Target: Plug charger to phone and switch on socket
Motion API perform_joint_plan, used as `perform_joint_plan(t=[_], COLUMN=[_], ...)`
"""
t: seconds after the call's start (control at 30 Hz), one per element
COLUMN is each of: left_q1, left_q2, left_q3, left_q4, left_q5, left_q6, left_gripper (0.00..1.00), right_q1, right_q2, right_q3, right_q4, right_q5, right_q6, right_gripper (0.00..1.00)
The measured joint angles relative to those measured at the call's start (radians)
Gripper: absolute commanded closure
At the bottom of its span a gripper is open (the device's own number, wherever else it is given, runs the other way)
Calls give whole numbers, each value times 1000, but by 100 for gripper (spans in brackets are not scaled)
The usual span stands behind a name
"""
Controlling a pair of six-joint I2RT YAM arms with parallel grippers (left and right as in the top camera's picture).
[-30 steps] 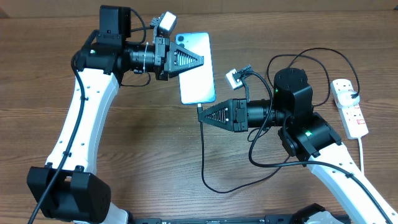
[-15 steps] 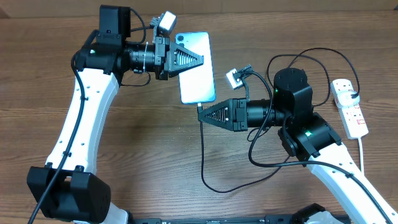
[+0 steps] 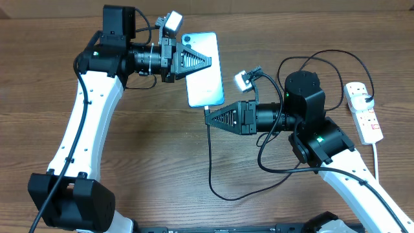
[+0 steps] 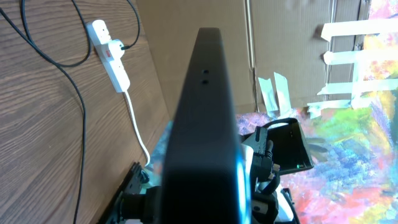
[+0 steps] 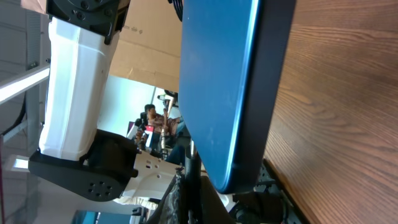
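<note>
My left gripper (image 3: 208, 62) is shut on the phone (image 3: 206, 76) and holds it tilted above the table, its light back facing up. In the left wrist view the phone (image 4: 202, 118) shows edge-on as a dark bar. Its blue back (image 5: 217, 81) fills the right wrist view. My right gripper (image 3: 207, 119) is shut on the charger connector (image 3: 207, 111), right at the phone's lower edge. I cannot tell whether the tip is seated. The black charger cable (image 3: 211, 162) loops down and round to the socket (image 3: 363, 113) at far right, where its black plug (image 3: 367, 99) sits.
The socket (image 4: 111, 55) lies near the table's right edge, with its white cord (image 3: 377, 155) trailing toward the front. The slack cable loop (image 3: 233, 197) lies beyond the right arm. Cardboard and a colourful sheet stand beyond the table.
The phone has barely moved. My right gripper has crept left and up with the connector toward the phone's lower edge.
</note>
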Motion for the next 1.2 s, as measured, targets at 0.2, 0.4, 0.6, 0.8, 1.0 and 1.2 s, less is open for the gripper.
perform_joint_plan(t=[0.2, 0.4, 0.6, 0.8, 1.0, 1.2], left_q1=[0, 0, 0, 0, 0, -1], left_q2=[0, 0, 0, 0, 0, 0], left_q3=[0, 0, 0, 0, 0, 0], left_q4=[23, 37, 37, 42, 53, 84], left_q5=[7, 19, 24, 26, 32, 39], left_q6=[-1, -19, -22, -23, -21, -22], left_gripper=[96, 96, 96, 96, 96, 96], right_q1=[0, 0, 0, 0, -1, -13], right_q2=[0, 0, 0, 0, 0, 0], right_q3=[0, 0, 0, 0, 0, 0], right_q4=[6, 14, 14, 14, 34, 41], right_q5=[0, -3, -9, -12, -23, -33], right_q6=[13, 18, 20, 30, 34, 37], right_gripper=[96, 96, 96, 96, 96, 96])
